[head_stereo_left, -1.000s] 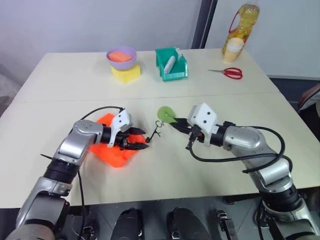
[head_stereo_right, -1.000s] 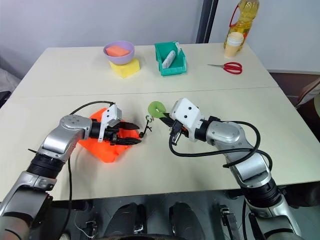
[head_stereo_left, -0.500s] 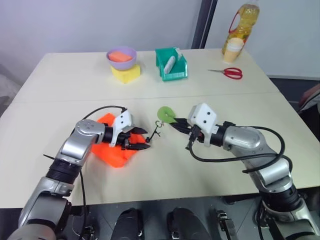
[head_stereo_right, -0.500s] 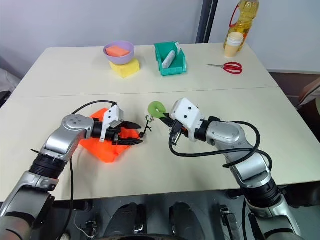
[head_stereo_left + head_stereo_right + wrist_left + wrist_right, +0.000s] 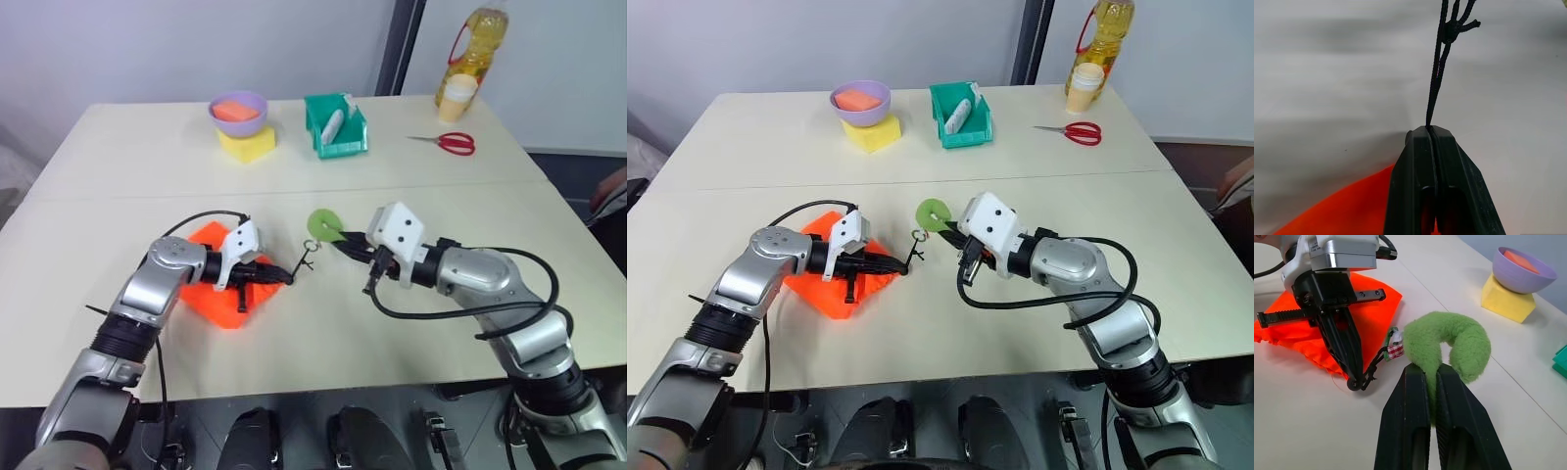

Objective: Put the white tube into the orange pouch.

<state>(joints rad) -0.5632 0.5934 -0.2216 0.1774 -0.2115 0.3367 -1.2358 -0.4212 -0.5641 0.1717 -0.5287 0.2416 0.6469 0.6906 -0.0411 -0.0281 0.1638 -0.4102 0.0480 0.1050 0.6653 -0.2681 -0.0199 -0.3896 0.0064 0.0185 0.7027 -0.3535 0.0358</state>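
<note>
Left gripper (image 5: 1431,128) now clamped on cord (image 5: 1437,73), jaws apart before; right gripper (image 5: 1432,369) pinching green disc (image 5: 1449,345); pouch (image 5: 211,294) ready to be pulled open, tube (image 5: 333,123) untouched in bin (image 5: 338,127).

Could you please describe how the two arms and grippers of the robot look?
Both arms have silver-grey metal shells with black joints and loose black cables. Each wrist carries a white, boxy block. The left gripper and the right gripper each have two slim black fingers, which narrow toward the tips.

Orange pouch (image 5: 217,290); black cord (image 5: 1442,58); green fuzzy disc (image 5: 1449,342); white tube (image 5: 334,123) in teal bin (image 5: 338,142); red scissors (image 5: 449,143).
</note>
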